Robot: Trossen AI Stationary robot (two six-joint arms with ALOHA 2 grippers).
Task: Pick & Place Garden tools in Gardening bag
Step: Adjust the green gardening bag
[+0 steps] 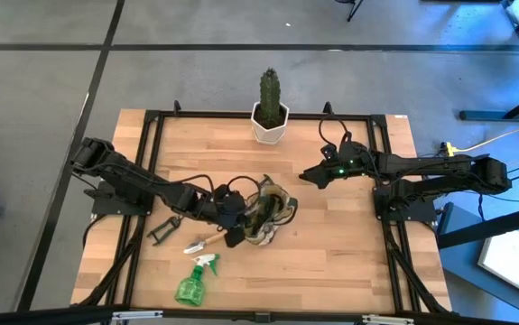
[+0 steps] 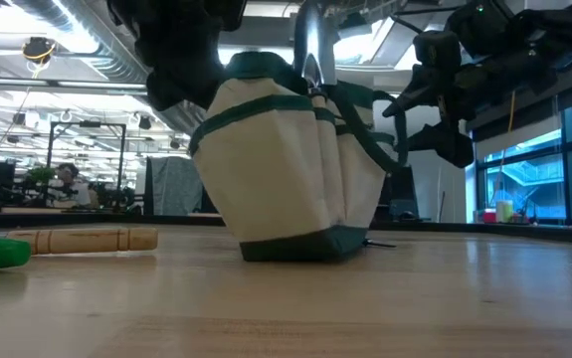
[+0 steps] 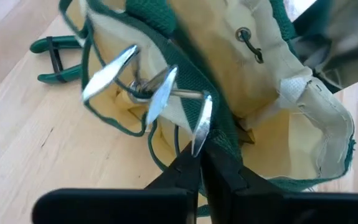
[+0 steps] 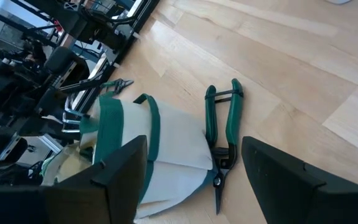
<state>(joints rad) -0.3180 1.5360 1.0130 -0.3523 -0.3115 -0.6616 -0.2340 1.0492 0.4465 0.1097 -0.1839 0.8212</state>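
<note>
The left claw (image 3: pixel 198 163), pinched shut, hovers at the bag's (image 1: pixel 268 217) mouth at frame centre beside a fork (image 3: pixel 157 93); the right claw (image 1: pixel 306 175) waits wide. Next: fetch the trowel (image 1: pixel 207 243), lower left.

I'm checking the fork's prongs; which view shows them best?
The left wrist view: the fork fills it, three prongs over the bag. The right wrist view shows it partly, the low view only a metal part; the high view hides it.
</note>
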